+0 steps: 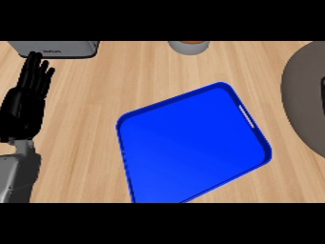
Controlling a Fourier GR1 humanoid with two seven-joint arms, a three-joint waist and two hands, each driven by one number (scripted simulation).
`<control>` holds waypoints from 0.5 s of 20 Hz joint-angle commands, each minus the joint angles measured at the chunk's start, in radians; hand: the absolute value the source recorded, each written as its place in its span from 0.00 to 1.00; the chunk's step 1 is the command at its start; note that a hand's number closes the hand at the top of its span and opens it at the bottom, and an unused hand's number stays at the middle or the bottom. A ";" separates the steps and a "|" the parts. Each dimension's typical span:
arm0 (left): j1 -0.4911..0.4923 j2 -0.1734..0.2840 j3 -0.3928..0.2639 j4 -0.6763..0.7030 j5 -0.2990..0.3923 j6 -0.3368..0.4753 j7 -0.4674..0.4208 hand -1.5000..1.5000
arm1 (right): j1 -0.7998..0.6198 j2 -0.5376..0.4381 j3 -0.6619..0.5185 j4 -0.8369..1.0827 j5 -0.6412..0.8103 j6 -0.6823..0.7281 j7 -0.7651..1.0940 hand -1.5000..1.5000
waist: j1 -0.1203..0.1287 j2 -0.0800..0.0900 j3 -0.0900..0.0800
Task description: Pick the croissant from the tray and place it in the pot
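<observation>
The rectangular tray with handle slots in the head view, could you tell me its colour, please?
The rectangular tray is bright blue, seen best in the head view.

The counter [87,143] looks like pale matt wood with fine grain, and the blue tray [193,143] like smooth plastic.

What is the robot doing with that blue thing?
Right now the robot isn't touching anything. Its left hand rests open at the left edge, fingers straight and pointing up. The right hand is out of sight. The blue tray sits in the middle of the wooden counter, and no croissant shows on it. A big grey pot peeks in at the right edge; what's inside it can't be seen. At the top edge are a small cup and a grey box.
</observation>
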 commanded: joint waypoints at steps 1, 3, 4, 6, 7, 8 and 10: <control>0.005 -0.052 -0.035 0.026 -0.042 0.037 -0.041 0.50 | 0.095 0.004 -0.072 0.011 -0.083 0.045 -0.106 0.00 | 0.001 0.013 0.022; 0.019 -0.055 -0.040 0.013 -0.042 0.032 -0.042 0.50 | 0.162 -0.027 -0.115 0.011 -0.121 0.101 -0.151 0.00 | 0.001 0.012 0.022; 0.013 -0.019 -0.026 -0.044 -0.029 0.022 0.029 0.50 | 0.174 -0.028 -0.127 -0.011 -0.127 0.085 -0.125 0.00 | 0.006 0.011 0.022; 0.013 -0.001 0.003 -0.020 -0.016 0.007 0.003 0.50 | 0.287 -0.053 -0.177 -0.099 -0.177 0.168 -0.114 0.00 | -0.009 0.008 0.021; -0.010 -0.006 0.006 -0.025 -0.002 0.009 0.035 0.50 | 0.273 -0.063 -0.192 -0.015 -0.196 0.187 -0.184 0.00 | 0.002 0.011 0.022; 0.050 0.006 0.009 -0.054 -0.004 -0.013 0.006 0.50 | 0.285 -0.059 -0.227 0.053 -0.224 0.206 -0.257 0.00 | 0.007 0.011 0.022; 0.005 -0.030 -0.009 0.018 -0.020 -0.008 -0.023 0.50 | 0.252 -0.089 -0.212 0.069 -0.233 0.189 -0.232 0.00 | 0.008 0.013 0.021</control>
